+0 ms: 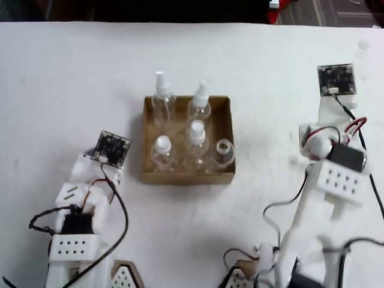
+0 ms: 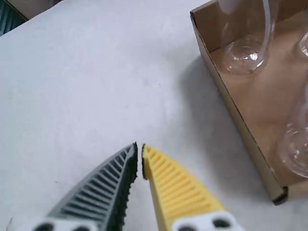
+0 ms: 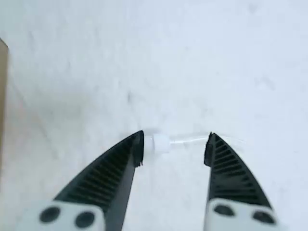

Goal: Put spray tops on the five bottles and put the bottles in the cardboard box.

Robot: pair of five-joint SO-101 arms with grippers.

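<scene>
Well, bottles: five, clear, all standing upright inside the cardboard box [image 1: 187, 177], two [image 1: 163, 103] [image 1: 200, 108] in the far row and three in the near row.
Spray tops fitted: four, white, on both far bottles and on the two near bottles [image 1: 162, 153] [image 1: 196, 144] toward the left arm's side.
Uncapped bottle: one [image 1: 224, 151], at the near corner on the right arm's side, its neck bare.
Loose spray top: one [image 3: 161, 143], lying flat on the bench well apart from the box, its white collar just beside one finger and its clear tube running toward the other.
Cardboard box: one, brown, shallow, open on top, mid-bench between the two arms.
Arms: two, the left arm [image 1: 78, 222] near the box's near corner, the right arm [image 1: 336, 174] farther out on the other side.
Left gripper [image 2: 139, 151]: grey and yellow fingers drawn together, holding nothing, low over bare bench beside the box wall [image 2: 231, 103].
Right gripper [image 3: 174, 144]: black fingers spread apart, straddling the loose spray top, not clamped on it.
Bench [image 1: 72, 72]: white, matte.
Room: a dark strip [image 1: 150, 9] beyond the bench's far edge.
</scene>
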